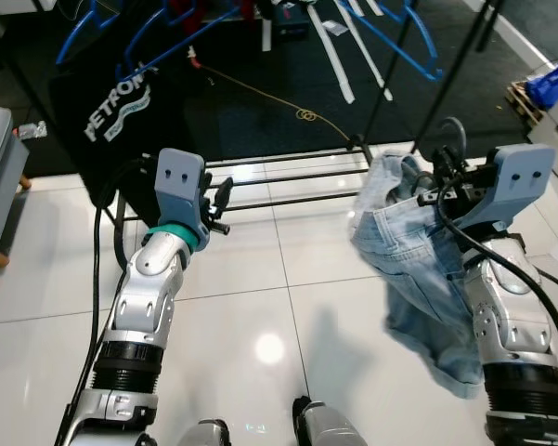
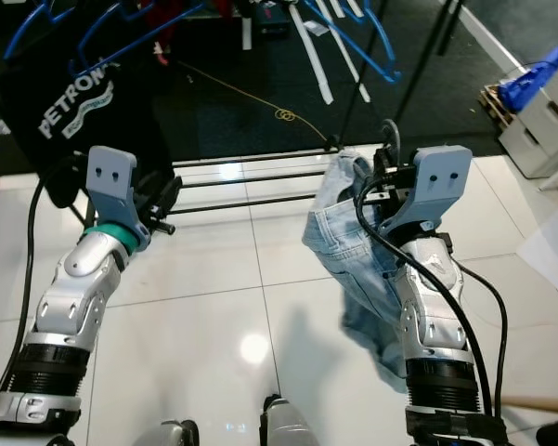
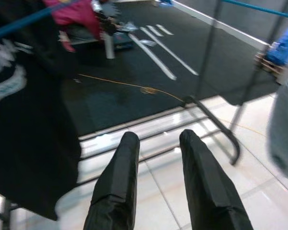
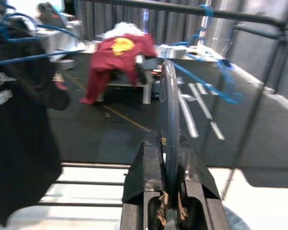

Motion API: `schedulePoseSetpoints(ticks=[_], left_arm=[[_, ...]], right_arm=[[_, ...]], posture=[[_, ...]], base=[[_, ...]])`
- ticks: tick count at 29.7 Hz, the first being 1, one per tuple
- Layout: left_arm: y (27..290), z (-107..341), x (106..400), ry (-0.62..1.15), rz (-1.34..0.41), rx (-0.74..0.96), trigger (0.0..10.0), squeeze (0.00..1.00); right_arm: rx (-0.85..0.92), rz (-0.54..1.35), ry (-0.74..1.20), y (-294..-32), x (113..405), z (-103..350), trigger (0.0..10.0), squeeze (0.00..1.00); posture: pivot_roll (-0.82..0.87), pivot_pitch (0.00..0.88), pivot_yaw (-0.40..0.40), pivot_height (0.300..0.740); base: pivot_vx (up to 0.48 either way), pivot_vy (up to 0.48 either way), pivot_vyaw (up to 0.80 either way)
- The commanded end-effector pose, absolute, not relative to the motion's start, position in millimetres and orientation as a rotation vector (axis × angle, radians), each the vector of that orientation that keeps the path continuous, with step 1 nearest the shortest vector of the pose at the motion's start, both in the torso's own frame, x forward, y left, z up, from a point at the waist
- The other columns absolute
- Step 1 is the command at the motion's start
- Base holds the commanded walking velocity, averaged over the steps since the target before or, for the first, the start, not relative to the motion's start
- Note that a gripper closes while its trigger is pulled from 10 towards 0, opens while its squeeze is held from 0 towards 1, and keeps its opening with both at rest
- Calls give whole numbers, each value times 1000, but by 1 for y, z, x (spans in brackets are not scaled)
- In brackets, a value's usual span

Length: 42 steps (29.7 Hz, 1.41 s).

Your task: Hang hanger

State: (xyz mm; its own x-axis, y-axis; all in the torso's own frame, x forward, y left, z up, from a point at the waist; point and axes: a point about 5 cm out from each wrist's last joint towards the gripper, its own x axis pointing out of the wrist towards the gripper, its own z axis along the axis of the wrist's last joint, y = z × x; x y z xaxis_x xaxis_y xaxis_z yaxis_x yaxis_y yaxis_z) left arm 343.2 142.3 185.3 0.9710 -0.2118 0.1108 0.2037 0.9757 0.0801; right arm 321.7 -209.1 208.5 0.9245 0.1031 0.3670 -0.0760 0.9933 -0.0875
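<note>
- The right gripper (image 4: 168, 191) is raised in front of the robot with its two black fingers (image 4: 144, 167) clamped together on the neck of a hanger hook (image 4: 168, 110), which stands up between them.
- From that hanger a pair of light blue denim shorts (image 1: 404, 269) hangs down, draped against the inside of the right forearm and reaching below the wrist.
- The left gripper (image 3: 155, 163) is held up at about the same height on the robot's left, its fingers (image 3: 117, 182) parted a little with nothing between them.
- Both arms are bent at the elbow and point toward the low bars at the foot of a black clothes rack (image 1: 288, 181) just ahead.
- A black T-shirt with white lettering (image 1: 102, 111) hangs on the rack beside the left gripper; blue hangers (image 1: 399, 32) hang further along the rail.
- The floor under the robot is glossy white tile (image 1: 251, 316); behind the rack it turns to dark carpet (image 1: 260, 93).
- A red garment (image 4: 116, 60) lies over a low bench further back.
</note>
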Motion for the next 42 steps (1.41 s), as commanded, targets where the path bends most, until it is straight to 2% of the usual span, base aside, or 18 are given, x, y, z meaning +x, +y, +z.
schedulePoseSetpoints(ticks=[1,10,36,42], left_arm=[[139,183,341,-110,-219,72,10000,0],[138,183,340,-115,-225,71,10000,0],[126,183,342,-118,-269,78,10000,0],[122,186,341,-129,-285,85,10000,0]], right_arm=[[-63,86,-408,-211,319,212,10000,0],[-51,88,-396,-208,318,207,10000,0],[-55,45,-413,-225,318,216,10000,0],[-81,42,-437,-239,323,239,10000,0]], posture=[[-73,105,22,740],[-74,103,23,740],[-89,74,30,740],[-90,68,29,740]], base=[[390,0,0],[395,0,0],[404,0,0],[414,0,0]])
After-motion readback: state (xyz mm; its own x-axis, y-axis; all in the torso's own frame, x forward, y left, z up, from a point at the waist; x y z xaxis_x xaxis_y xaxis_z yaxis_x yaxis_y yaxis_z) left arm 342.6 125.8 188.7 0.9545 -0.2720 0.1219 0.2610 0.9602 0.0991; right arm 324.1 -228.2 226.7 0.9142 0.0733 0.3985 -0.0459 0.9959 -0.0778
